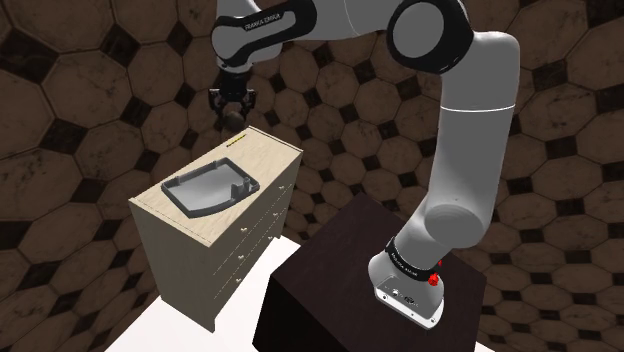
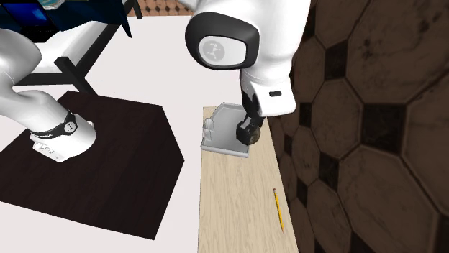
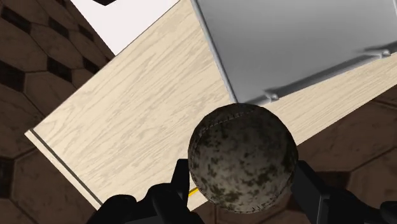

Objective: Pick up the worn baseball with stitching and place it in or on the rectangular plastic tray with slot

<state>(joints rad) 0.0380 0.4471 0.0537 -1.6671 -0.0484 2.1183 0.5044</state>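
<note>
While hand (image 3: 243,181) clasps baseball (image 3: 243,153), tray (image 3: 299,38) lies near

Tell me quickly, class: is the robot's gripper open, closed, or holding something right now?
Gripper: closed on the worn, mottled baseball, held above the pale wooden top near the grey tray.

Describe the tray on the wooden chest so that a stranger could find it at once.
Find the pale wooden chest of drawers beside the robot's dark stand. On its top lies the grey rectangular tray with a raised rim. Unlike the thin yellow pencil at the top's other end, it is broad, shallow and walled.
</note>
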